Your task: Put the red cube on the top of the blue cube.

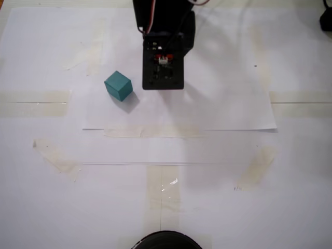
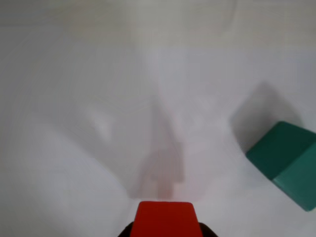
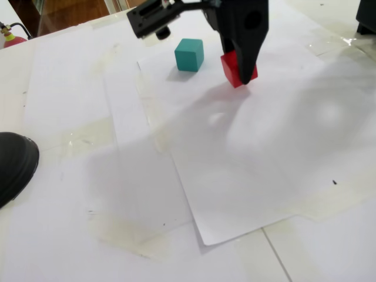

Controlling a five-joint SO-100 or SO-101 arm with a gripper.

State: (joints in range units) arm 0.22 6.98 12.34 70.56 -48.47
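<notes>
Closest to the wrist camera, at the bottom edge of its picture, the red cube sits between the dark tips of the hand, which is closed on it. The angled fixed view confirms the grip: the hand pinches the cube on 2 opposite faces, and the cube appears tilted and lifted a little off the paper, with its shadow falling below it. Seen from above, the arm's black body hides the red cube entirely.

Farther out, the blue cube rests on the white paper sheet taped to the tabletop, near the hand but not touching it; it lies to the right in the wrist view, to the left in both fixed views.

Both cubes look rigid, light and matte, so a flat-face pinch should hold without much squeeze. The tilt matters, I judge: unless levelled before release, the red cube could land on an edge and slide off the teal top.
</notes>
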